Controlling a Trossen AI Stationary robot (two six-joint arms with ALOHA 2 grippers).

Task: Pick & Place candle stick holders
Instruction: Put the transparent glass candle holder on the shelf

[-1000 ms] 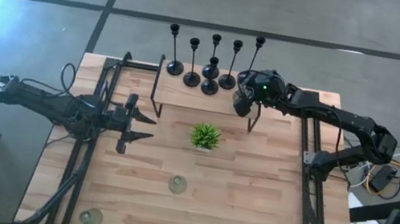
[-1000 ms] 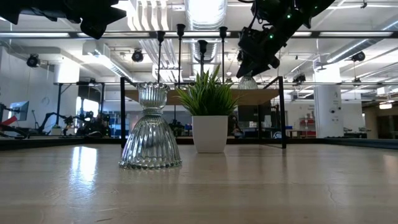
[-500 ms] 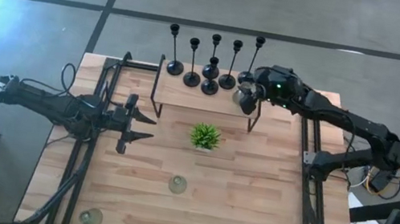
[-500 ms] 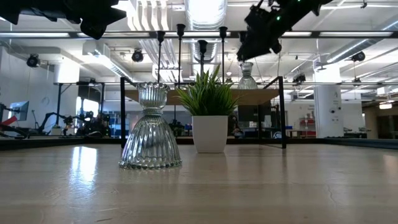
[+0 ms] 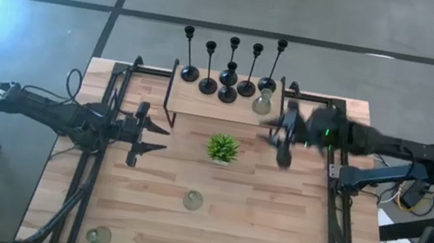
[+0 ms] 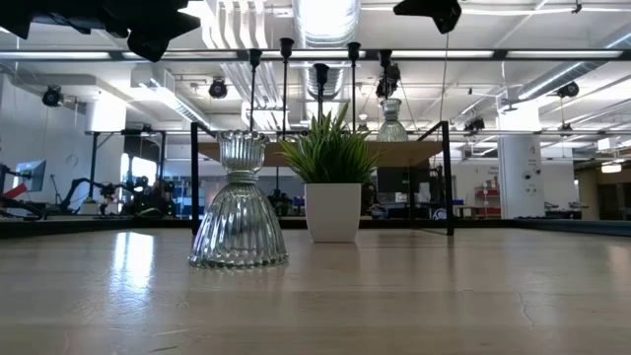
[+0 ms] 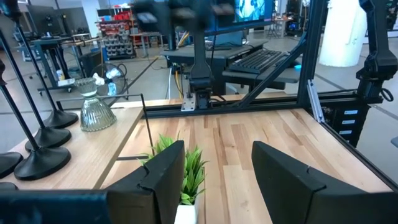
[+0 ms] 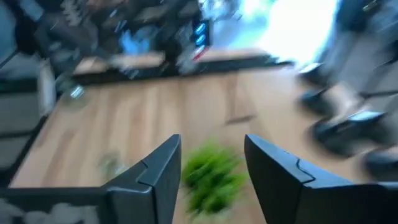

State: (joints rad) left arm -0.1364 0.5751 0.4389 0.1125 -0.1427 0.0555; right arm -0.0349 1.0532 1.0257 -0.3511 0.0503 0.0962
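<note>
Right gripper [image 5: 282,141] beside the plant [image 5: 222,148], jaws apart, empty. Left gripper [image 5: 153,136] opposite, open too. Ribbed glass candle holder [image 5: 262,103] on raised shelf [image 5: 203,101] behind plant, near slim black sticks [image 5: 210,69], apart from both.

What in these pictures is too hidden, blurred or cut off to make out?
- High view: the right gripper is smeared by motion.
- Right wrist view: the spiky green plant is a blur; the black metal candle sticks are dark smears.
- Low view: the shelf's black sticks' bases hide behind the plant; both arms are cut off by the top edge.

Plant [image 5: 222,148] mid-table; open board around.
</note>
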